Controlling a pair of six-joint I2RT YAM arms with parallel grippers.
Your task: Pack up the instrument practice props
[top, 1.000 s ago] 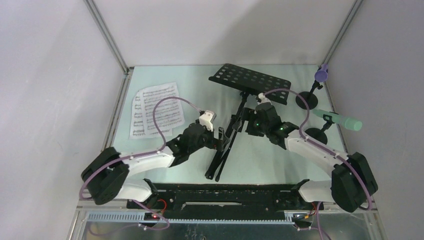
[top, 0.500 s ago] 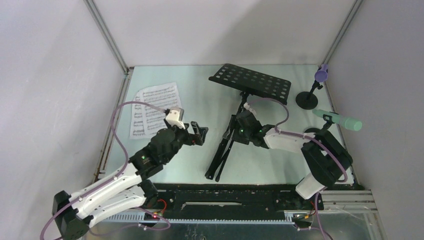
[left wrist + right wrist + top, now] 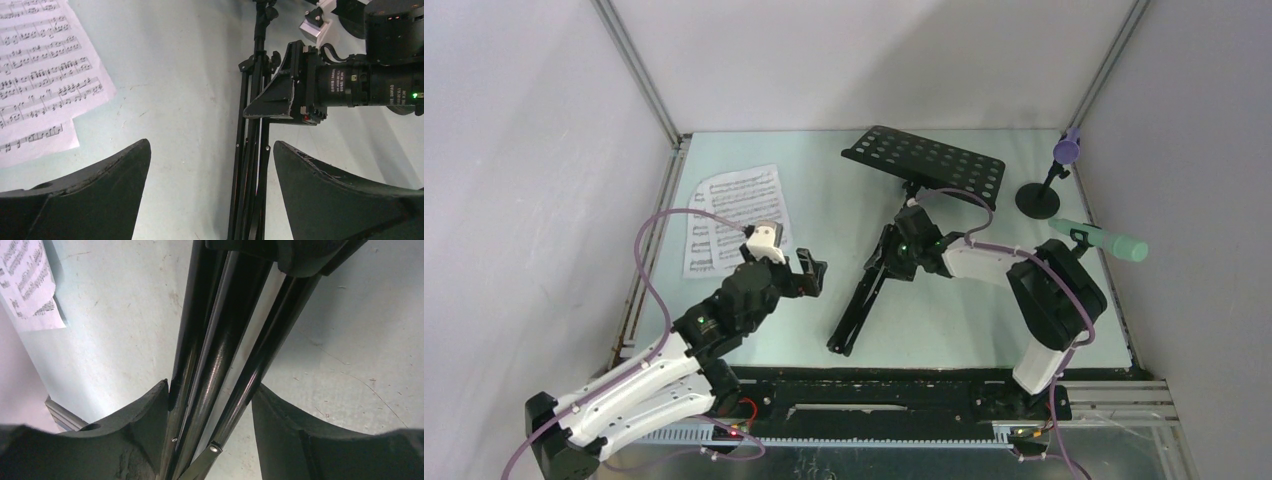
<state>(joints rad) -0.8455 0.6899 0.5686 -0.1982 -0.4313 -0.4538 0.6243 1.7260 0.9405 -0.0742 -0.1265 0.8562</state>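
A black music rack (image 3: 929,165) lies tilted across the middle of the pale green table (image 3: 824,180), with its perforated plate toward the far edge and its folded legs (image 3: 852,312) pointing at the near edge. The right gripper (image 3: 210,392) straddles those legs, fingers close against both sides; whether they clamp I cannot tell. The left gripper (image 3: 810,272), spread wide, hovers over bare table between the rack and the white sheet-music pages (image 3: 732,215) near the left edge. Along the right edge stand a purple microphone (image 3: 1067,148) in its round-based holder (image 3: 1036,200) and a mint-green microphone (image 3: 1104,241), just beside the right arm (image 3: 1049,300).
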